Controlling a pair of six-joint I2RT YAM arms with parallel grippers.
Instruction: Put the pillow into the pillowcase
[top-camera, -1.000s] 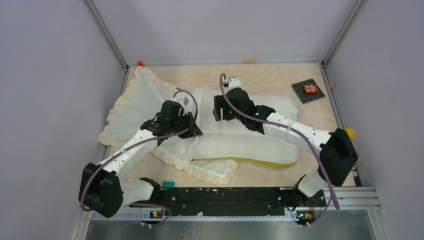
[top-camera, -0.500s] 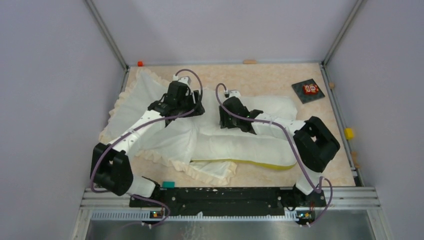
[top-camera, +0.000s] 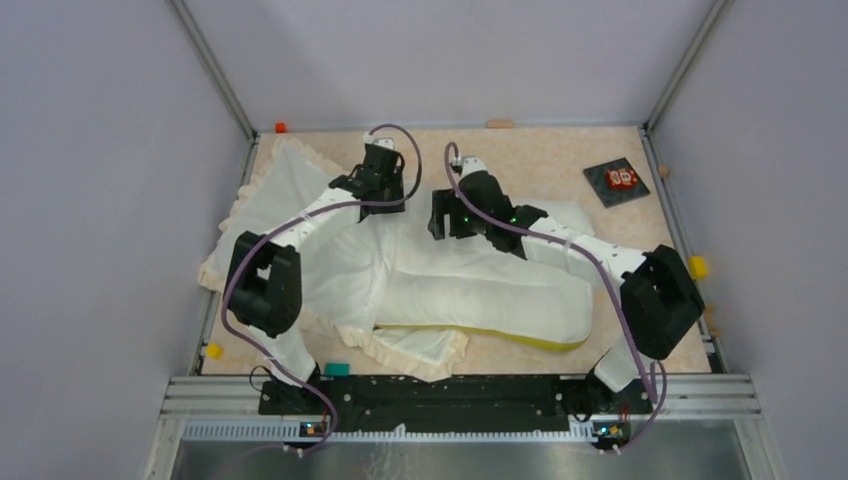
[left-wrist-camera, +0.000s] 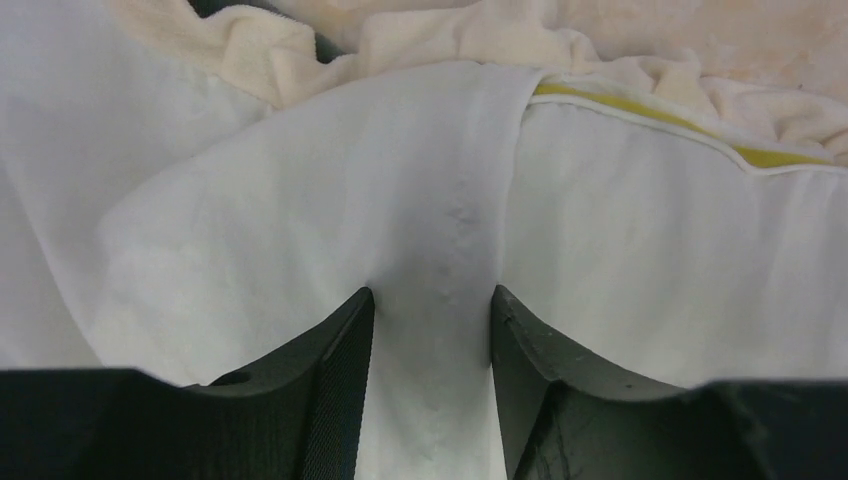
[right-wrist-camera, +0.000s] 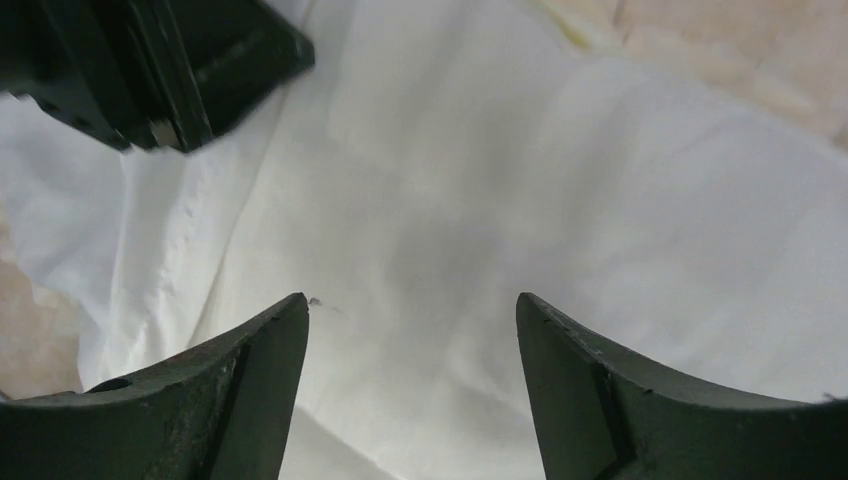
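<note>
Your pillow (top-camera: 500, 295) lies across the middle and right of the table (top-camera: 540, 160), long side toward you, with its yellow band (top-camera: 500, 336) along the near edge. The pillowcase (top-camera: 272, 195) is spread on the left, and its ruffle (top-camera: 440, 350) spills out at the pillow's near left corner. The case overlaps the pillow's left end. Most of the pillow sticks out to the right, uncovered.

Your left gripper (top-camera: 383, 200) is at the far side of that overlap, pointing back toward you. In its wrist view the fingers (left-wrist-camera: 335, 390) stand partway apart, astride the stitched hem (left-wrist-camera: 470, 200) of the case, and cloth fills the gap between them. You cannot tell from here whether the jaws pinch that hem or only press down beside it. Right of the hem the bare pillow shows. There the yellow band runs off to the upper right, with ruffle bunched beyond it.

Your right gripper (top-camera: 440, 215) is just beside the left one, over the pillow's far left part, and points at it. Its jaws are spread wide, with smooth white cloth below and nothing caught between them. Whether the fingertips touch the cloth is not clear. A black part of your left arm (right-wrist-camera: 150, 70) shows in the top left corner of that view, close ahead.

A small dark card (top-camera: 617, 181) with a red print lies at the far right of the table, apart from the pillow. A teal block (top-camera: 336, 369) sits at the near edge by the left arm's base.
</note>
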